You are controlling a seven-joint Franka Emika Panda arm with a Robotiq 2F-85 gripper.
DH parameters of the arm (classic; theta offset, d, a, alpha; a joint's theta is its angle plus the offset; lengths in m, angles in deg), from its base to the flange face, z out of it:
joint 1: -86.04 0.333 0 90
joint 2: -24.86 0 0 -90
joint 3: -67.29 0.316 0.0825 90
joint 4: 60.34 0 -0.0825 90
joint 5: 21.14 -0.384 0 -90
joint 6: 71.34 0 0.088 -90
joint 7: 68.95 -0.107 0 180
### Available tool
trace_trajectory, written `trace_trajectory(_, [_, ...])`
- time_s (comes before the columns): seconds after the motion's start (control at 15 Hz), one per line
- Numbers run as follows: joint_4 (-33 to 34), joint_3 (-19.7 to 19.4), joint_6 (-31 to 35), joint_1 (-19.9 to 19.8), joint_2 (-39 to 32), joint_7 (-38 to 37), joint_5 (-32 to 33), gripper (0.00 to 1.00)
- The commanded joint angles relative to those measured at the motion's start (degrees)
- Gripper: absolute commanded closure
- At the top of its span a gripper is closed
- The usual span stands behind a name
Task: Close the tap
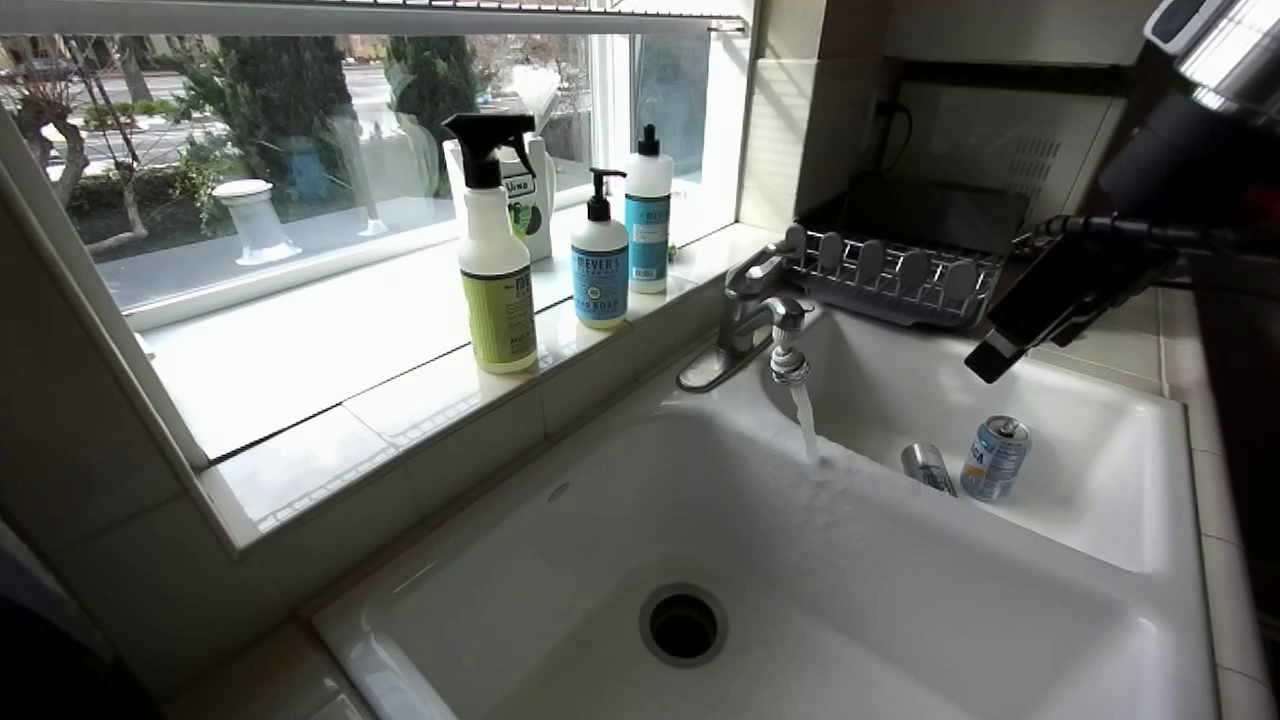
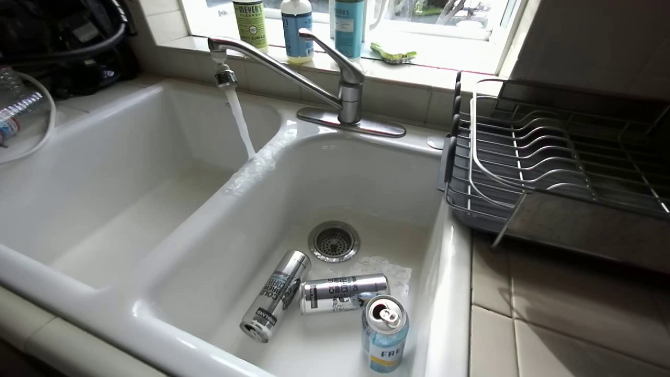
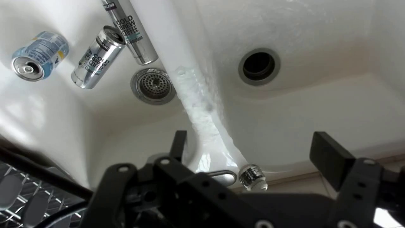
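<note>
The chrome tap [image 1: 738,315] stands behind the sink; its body [image 2: 349,102] also shows in an exterior view. Water runs from its spout onto the divider between the basins. The lever handle [image 2: 335,58] is raised at an angle above the spout; it also shows in an exterior view [image 1: 762,262]. My gripper [image 1: 990,356] hangs above the smaller basin, to the right of the tap and apart from it. In the wrist view my gripper [image 3: 253,144] is open and empty, with the spout's nozzle [image 3: 252,177] seen between its fingers. The handle is hidden there.
Several cans lie or stand in the smaller basin, including a blue can [image 2: 386,332]. A dish rack [image 2: 523,173] stands beside the tap. Bottles, including a green spray bottle [image 1: 500,310], line the sill. A drain [image 3: 259,66] shows in the larger basin.
</note>
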Motion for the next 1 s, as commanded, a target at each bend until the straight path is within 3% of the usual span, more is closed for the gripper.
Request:
trace_trajectory(0.0, [3.19,-0.48,1.30,-2.14,-0.90,0.94,3.87,0.00])
trace_trajectory(0.67, [13.14,-3.05,5.00,-3.88,-9.14,5.25,7.04,0.00])
trace_trajectory(0.73, [10.65,-3.10,4.30,-3.30,-5.82,4.21,6.45,0.00])
trace_trajectory(0.93, [12.51,-3.29,4.48,-3.28,-8.40,4.36,6.74,0.00])
